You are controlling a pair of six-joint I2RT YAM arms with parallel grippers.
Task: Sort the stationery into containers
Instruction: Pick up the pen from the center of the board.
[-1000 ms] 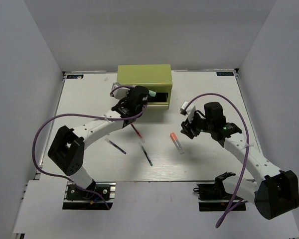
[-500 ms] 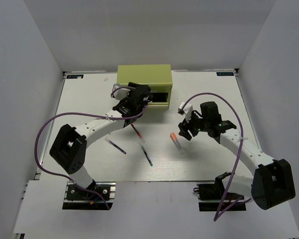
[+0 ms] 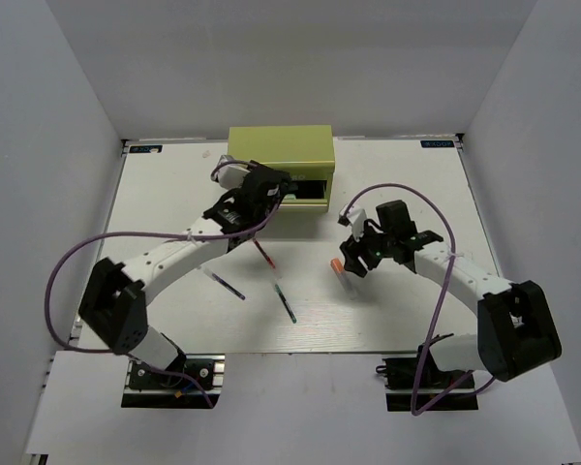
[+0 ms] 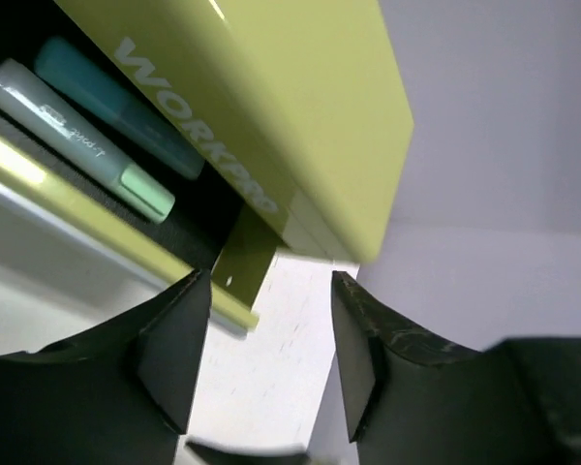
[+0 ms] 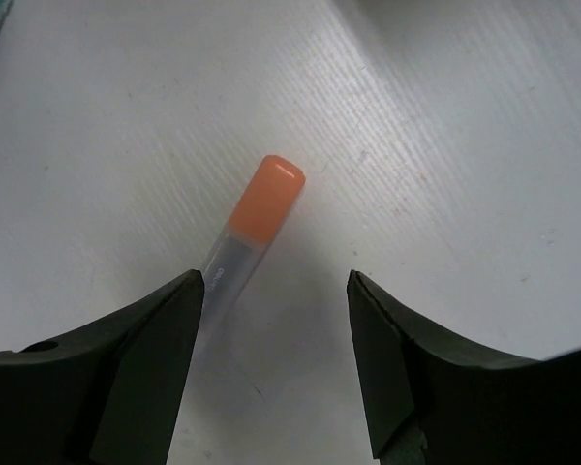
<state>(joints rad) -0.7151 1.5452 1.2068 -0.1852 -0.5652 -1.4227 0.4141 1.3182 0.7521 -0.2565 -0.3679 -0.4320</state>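
- Nearby, a slim dark blue pen (image 3: 230,288) and a teal-green pen (image 3: 287,303) lie on the surface (image 3: 407,194), with a red pen (image 3: 264,254) toward 12 o'clock.
- At 3 o'clock, the right tool (image 5: 276,291) hangs open and empty over the orange-capped white marker (image 5: 257,223).
- At 12 o'clock, the left tool (image 4: 271,300) gapes empty before the olive chest (image 4: 300,97). Its open drawer (image 4: 68,199) holds a pale green marker (image 4: 87,145) and a light blue marker (image 4: 126,111).

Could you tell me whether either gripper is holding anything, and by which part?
Nothing is held. The left gripper stands open by the tool chest; the right gripper is open above the orange-capped pen.
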